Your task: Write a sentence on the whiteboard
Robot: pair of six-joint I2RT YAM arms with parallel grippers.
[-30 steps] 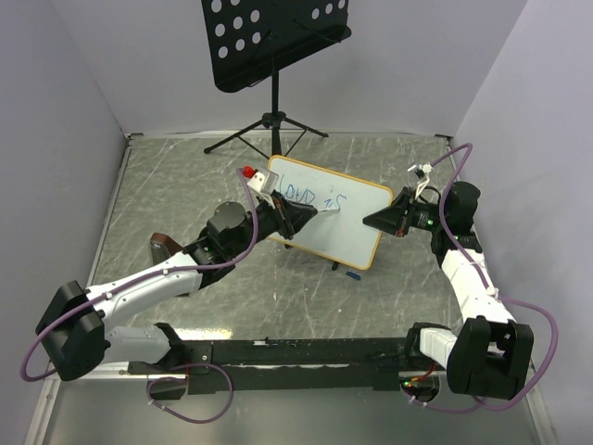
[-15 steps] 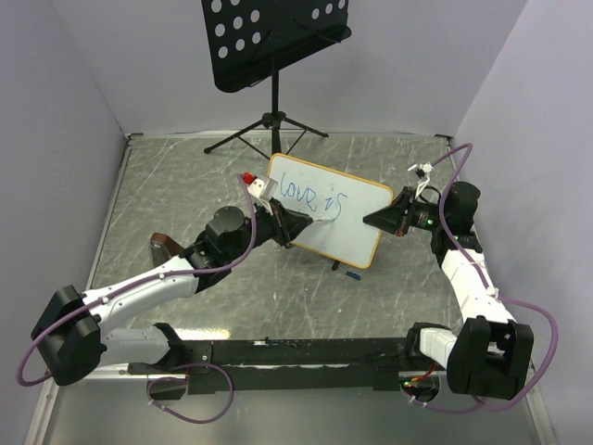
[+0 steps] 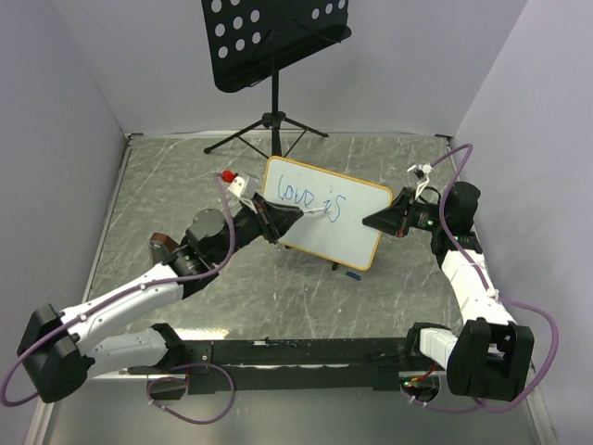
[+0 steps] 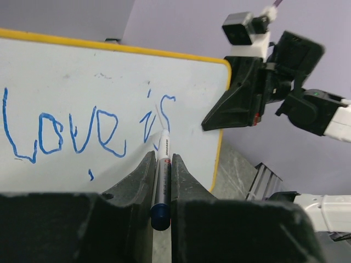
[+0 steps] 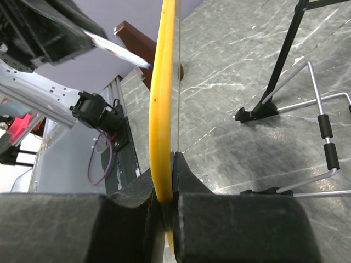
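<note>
The grey marbled surface [image 3: 157,185] carries a black music stand [image 3: 273,42] at the back. In front of it, near the middle, the whiteboard [image 3: 345,239] stands propped up, and the right end effector [image 3: 372,221] is clamped shut on its yellowish right edge. The left end effector [image 3: 295,216] is closed around a marker [image 4: 162,147], whose tip is just off the board in front of the "is" of the sentence [image 4: 82,131], which reads "love is" in thin blue letters.
</note>
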